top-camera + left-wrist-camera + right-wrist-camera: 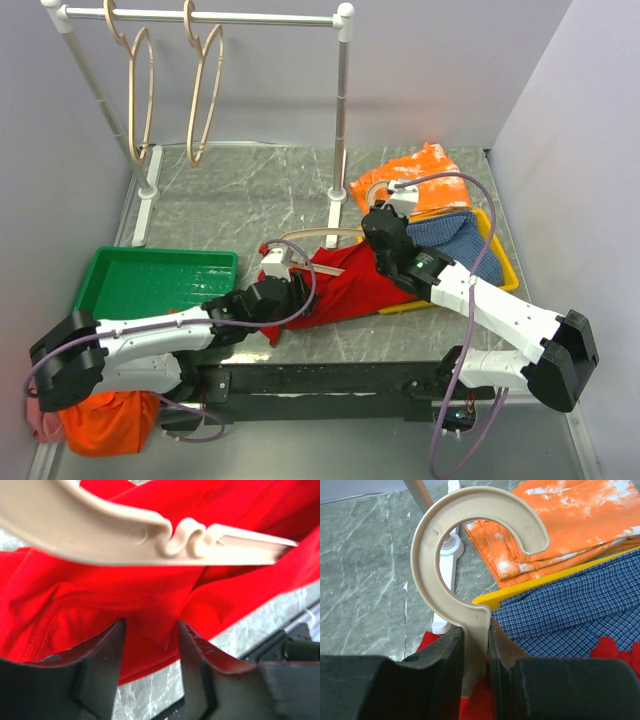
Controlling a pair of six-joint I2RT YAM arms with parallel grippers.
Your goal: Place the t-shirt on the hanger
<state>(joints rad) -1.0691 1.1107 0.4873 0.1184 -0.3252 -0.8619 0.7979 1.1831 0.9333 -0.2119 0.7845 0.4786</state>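
Observation:
The red t-shirt (345,290) lies crumpled on the table between the two arms. The pale hanger (320,267) rests across it. My right gripper (476,630) is shut on the hanger (423,555) at the neck, just under its round hook. From above, the right gripper (368,232) sits at the shirt's far right edge. My left gripper (278,285) is at the shirt's left end. In the left wrist view the left gripper (151,630) has its jaws apart over a fold of the t-shirt (100,610), with the hanger's notched arm (100,535) just beyond.
A white rack (340,120) at the back carries two more hangers (140,90) (205,90); its foot (447,560) stands just past the hook. A yellow tray (505,270) holds blue checked cloth (570,615), and an orange garment (560,525) lies behind it. A green tray (165,254) sits left.

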